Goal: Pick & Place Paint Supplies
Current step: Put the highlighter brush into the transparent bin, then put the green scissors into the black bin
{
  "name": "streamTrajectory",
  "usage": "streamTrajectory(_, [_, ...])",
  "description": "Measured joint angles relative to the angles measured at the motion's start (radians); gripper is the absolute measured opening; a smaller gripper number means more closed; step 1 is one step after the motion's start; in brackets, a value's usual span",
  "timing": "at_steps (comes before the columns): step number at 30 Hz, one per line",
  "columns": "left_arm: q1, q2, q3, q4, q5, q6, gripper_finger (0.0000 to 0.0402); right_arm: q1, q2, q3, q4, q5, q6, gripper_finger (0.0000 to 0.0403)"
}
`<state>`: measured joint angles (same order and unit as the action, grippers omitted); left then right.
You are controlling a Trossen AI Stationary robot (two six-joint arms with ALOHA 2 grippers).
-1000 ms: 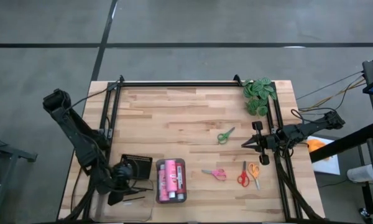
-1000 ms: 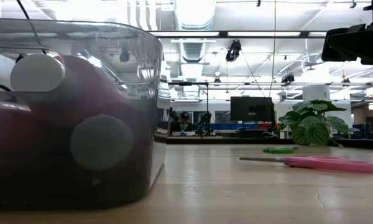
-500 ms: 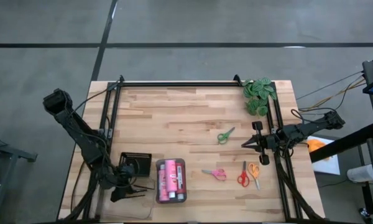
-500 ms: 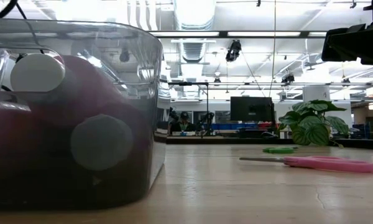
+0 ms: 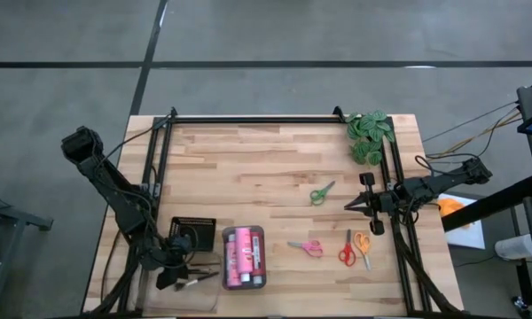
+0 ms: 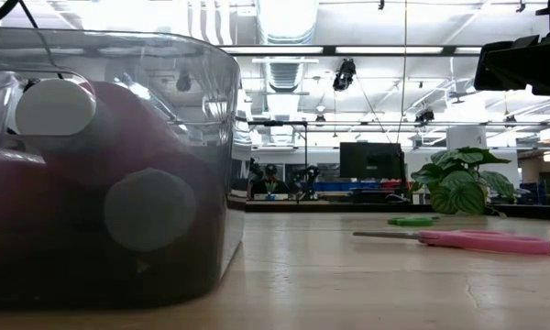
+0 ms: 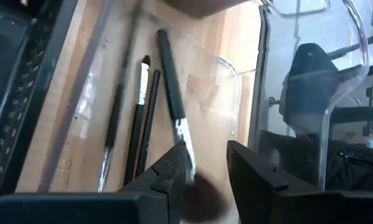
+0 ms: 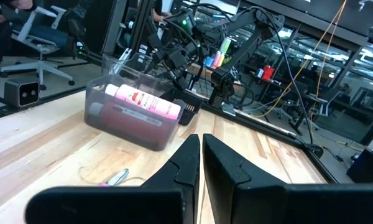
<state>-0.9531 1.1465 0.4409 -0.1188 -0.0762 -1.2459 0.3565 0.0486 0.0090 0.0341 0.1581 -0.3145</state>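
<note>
Three pink paint bottles point(image 5: 243, 257) lie in the clear tray point(image 5: 245, 284), which fills the left of the low view as the clear tray point(image 6: 211, 137). Thin dark brushes point(image 7: 140, 124) and the fluffy black-tipped brush point(image 7: 174, 106) lie in a second, shallow clear tray beside the clear tray. My left gripper point(image 7: 206, 171) is open just above them, its fingers on either side of the brush's fluffy head point(image 7: 205, 190). Green scissors point(image 5: 322, 192), pink scissors point(image 5: 307, 247), red scissors point(image 5: 346, 252) and orange scissors point(image 5: 363, 244) lie flat on the table. My right gripper point(image 5: 356, 203) waits shut at the table's right side. My left gripper comes at the fluffy brush from above, along its length. The brush's metal ferrule point(image 7: 182, 134) runs close past the inner side of one finger point(image 7: 174, 165). I cannot tell whether that finger touches it. The brush lies in the shallow tray.
A black tray point(image 5: 193, 231) stands left of the clear tray, close to my left gripper. A green leafy plant point(image 5: 369, 135) sits at the far right corner. Black frame rails point(image 5: 248, 119) run along the far, left and right sides. Bare wood point(image 5: 248, 168) spans the middle.
My left arm has reached down, and its gripper has shifted a little toward the table's near edge, over the brushes beside the clear tray. My right arm and the scissors have stayed where they were.
</note>
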Motion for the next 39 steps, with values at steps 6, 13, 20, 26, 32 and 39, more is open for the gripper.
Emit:
streamTrajectory(6, [0.000, 0.000, 0.005, -0.005, 0.001, -0.001, 0.0122, 0.000, 0.000, 0.000, 0.000, 0.000, 0.000, 0.0015])
streamTrajectory(13, [0.000, -0.010, 0.005, 0.025, 0.009, -0.020, 0.0122, 0.000, 0.000, 0.000, 0.000, 0.000, 0.000, 0.0015])
streamTrajectory(20, [0.000, -0.101, 0.005, 0.040, -0.004, -0.008, 0.0122, 0.000, 0.000, 0.000, 0.000, 0.000, 0.000, 0.0015])
streamTrajectory(26, [0.011, -0.217, 0.006, 0.011, -0.090, 0.052, 0.0122, 0.000, 0.000, 0.000, 0.000, 0.000, 0.000, 0.0015])
streamTrajectory(32, [0.075, -0.335, 0.006, 0.001, -0.201, 0.189, 0.0122, 0.000, 0.000, 0.000, 0.000, 0.000, 0.000, 0.0015])
streamTrajectory(39, [0.251, -0.466, 0.006, 0.003, -0.196, 0.354, 0.0122, 0.000, 0.000, 0.000, 0.000, 0.000, 0.000, 0.0015])
